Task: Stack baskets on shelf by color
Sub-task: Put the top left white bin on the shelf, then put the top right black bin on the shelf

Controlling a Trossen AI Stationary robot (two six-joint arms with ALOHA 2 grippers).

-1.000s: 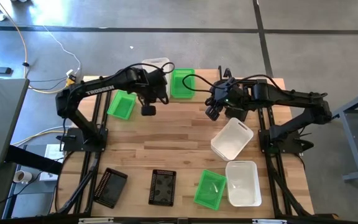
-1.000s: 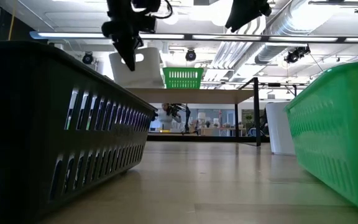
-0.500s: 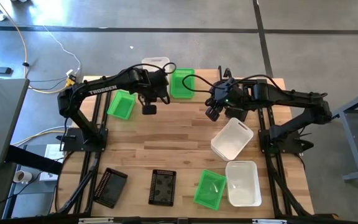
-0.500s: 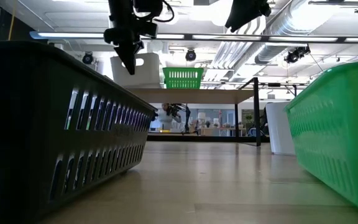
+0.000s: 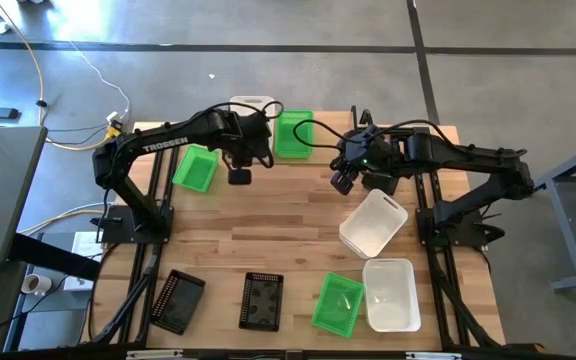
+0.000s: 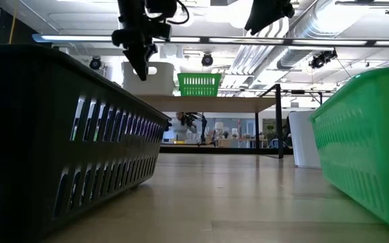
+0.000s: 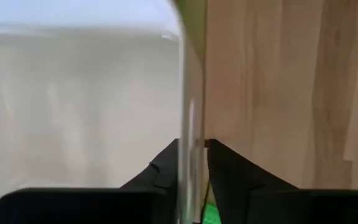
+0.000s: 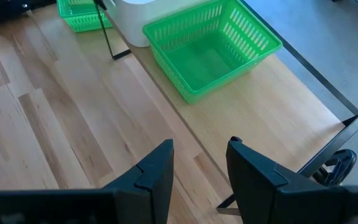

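Observation:
My left gripper (image 5: 248,130) is opening around the wall of a white basket (image 5: 251,103) at the left end of the shelf (image 6: 208,102), which stands along the table's far edge. A green basket (image 5: 293,133) sits on the shelf beside it. My right gripper (image 5: 343,180) hovers open above the shelf's right part (image 8: 260,106), touching nothing. On the table lie another green basket (image 5: 195,167), two white ones (image 5: 373,222) (image 5: 390,293), a third green one (image 5: 338,303) and two black ones (image 5: 177,300) (image 5: 261,300). My left gripper straddles the white basket's side wall (image 7: 191,124) at its rim, one finger inside the basket and one outside. The fingers come from above, pointing down. The basket is upright, with its bottom (image 6: 147,93) at the shelf top; whether it rests there, I cannot tell.
The shelf's right end is bare plank beyond the green basket (image 8: 210,46). Black shelf legs (image 6: 279,121) stand near the far right. In the low view a black basket (image 6: 59,135) and a green basket (image 6: 370,148) fill the near table edge.
My left gripper has begun to open around the white basket's wall. The right arm has kept still.

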